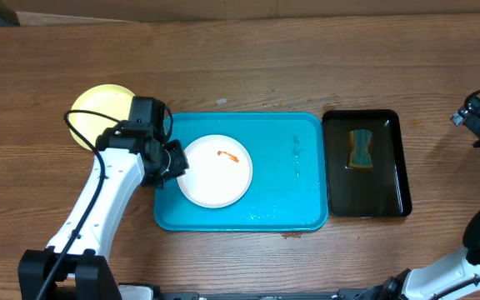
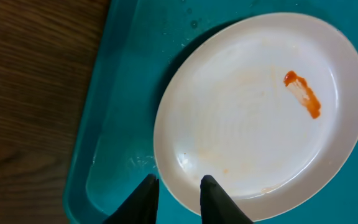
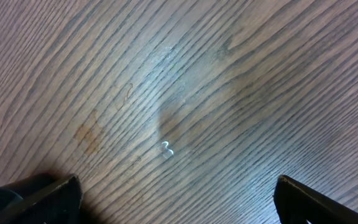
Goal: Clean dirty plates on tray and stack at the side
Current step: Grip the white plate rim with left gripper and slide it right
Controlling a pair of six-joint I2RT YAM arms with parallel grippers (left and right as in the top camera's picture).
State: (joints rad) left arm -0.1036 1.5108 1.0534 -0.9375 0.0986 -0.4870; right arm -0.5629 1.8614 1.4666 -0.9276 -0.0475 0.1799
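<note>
Locate the tray (image 1: 282,208) at the middle of the worktop (image 1: 307,67), long sides parallel to the near edge. Find the white plate (image 1: 215,179) lying flat inside it, in the left half, close to the left rim. Note one short orange-red smear (image 1: 228,154) on the plate's face, toward the far side. Note water droplets (image 1: 298,150) on the tray floor to the right of the plate.

Find the pale yellow-green plate (image 1: 98,107) off the tray, on the bare worktop to the left of the tray's far-left corner, partly covered by the left arm (image 1: 98,208).

Locate the left gripper (image 1: 176,162) at the white plate's left edge, just inside the tray's left rim. Read the jaws as narrowly parted, straddling the plate's rim: one finger (image 2: 143,202) over the tray floor, the other over the plate's face. Treat contact with the rim as impossible to tell.

Locate the right gripper (image 3: 176,183) near the worktop's right edge, well apart from both trays, above bare wood. Read its jaws as spread wide, holding nothing.

Find the black tray (image 1: 394,125) just beside the turquoise tray's right rim, with a sponge (image 1: 361,148) in its far half.
</note>
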